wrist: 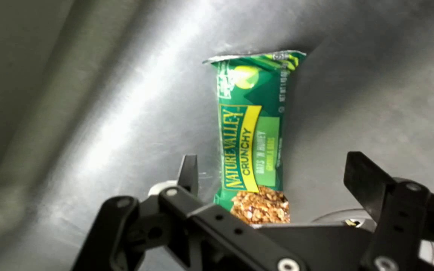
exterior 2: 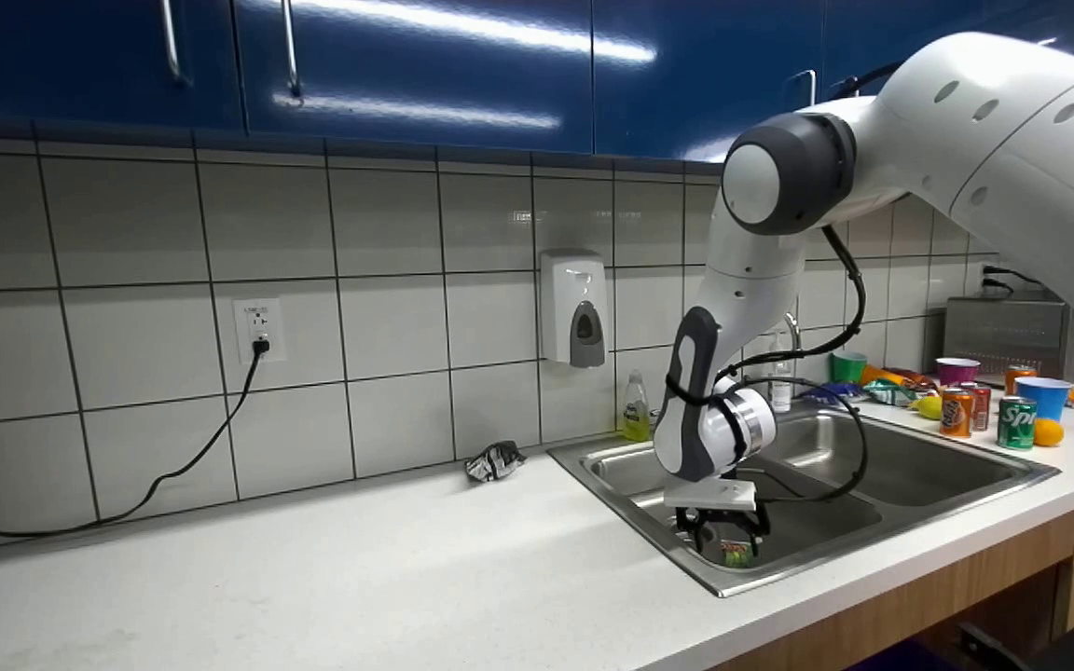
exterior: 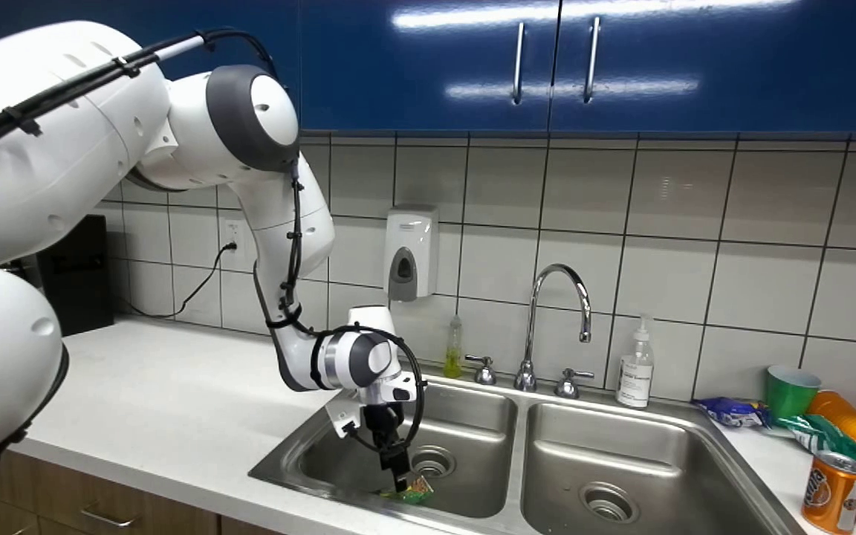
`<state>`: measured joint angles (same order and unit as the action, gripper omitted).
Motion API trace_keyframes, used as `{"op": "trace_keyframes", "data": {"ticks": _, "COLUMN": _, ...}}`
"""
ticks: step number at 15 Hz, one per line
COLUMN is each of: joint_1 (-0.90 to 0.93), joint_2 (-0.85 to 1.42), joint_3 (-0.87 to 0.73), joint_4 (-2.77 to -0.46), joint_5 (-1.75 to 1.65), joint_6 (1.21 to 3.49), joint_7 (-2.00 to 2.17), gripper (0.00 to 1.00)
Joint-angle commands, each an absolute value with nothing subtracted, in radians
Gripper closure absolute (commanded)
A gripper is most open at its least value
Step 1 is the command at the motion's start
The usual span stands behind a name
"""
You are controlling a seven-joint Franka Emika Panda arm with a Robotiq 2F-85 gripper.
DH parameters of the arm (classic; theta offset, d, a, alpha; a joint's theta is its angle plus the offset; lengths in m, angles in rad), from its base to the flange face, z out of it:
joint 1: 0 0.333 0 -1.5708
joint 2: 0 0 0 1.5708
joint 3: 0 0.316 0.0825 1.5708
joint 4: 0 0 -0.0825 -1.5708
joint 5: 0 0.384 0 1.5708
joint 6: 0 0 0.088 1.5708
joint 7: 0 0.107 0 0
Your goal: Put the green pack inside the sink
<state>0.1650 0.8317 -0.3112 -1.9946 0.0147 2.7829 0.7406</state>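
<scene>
The green pack is a Nature Valley granola bar wrapper (wrist: pixel 252 143), lying flat on the bottom of the left basin of the stainless-steel sink (exterior: pixel 517 453). It also shows in both exterior views (exterior: pixel 417 492) (exterior 2: pixel 737 554). My gripper (wrist: pixel 271 162) is open, its fingers on either side of the pack's near end with gaps to both. In the exterior views the gripper (exterior: pixel 400 481) (exterior 2: pixel 726 548) reaches down into that basin over the pack. The pack's near end is partly hidden by the gripper body. The sink (exterior 2: pixel 910 508) also shows behind the arm.
The chrome faucet (exterior: pixel 580 297) rises behind the divider. A drain (exterior: pixel 433 461) is beside the gripper. Soap bottles (exterior: pixel 635 370) (exterior 2: pixel 636 408) stand at the back. Cans (exterior 2: pixel 1017 422), cups (exterior: pixel 792 391) and snack packs crowd the far counter. A silver wrapper (exterior 2: pixel 495 461) lies by the wall.
</scene>
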Motion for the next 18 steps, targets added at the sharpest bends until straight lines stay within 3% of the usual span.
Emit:
{"op": "trace_keyframes", "data": {"ticks": 1, "joint_1": 0.225, "joint_2": 0.727, "joint_3": -0.354, "joint_4": -2.069, "joint_5": 0.014, "joint_6": 2.765, "joint_7": 0.755, "gripper": 0.00}}
{"op": "trace_keyframes", "data": {"ticks": 18, "joint_1": 0.198, "joint_2": 0.323, "joint_3": -0.287, "joint_4": -2.333, "joint_5": -0.157, "joint_6": 2.562, "joint_7": 0.515, "gripper": 0.00}}
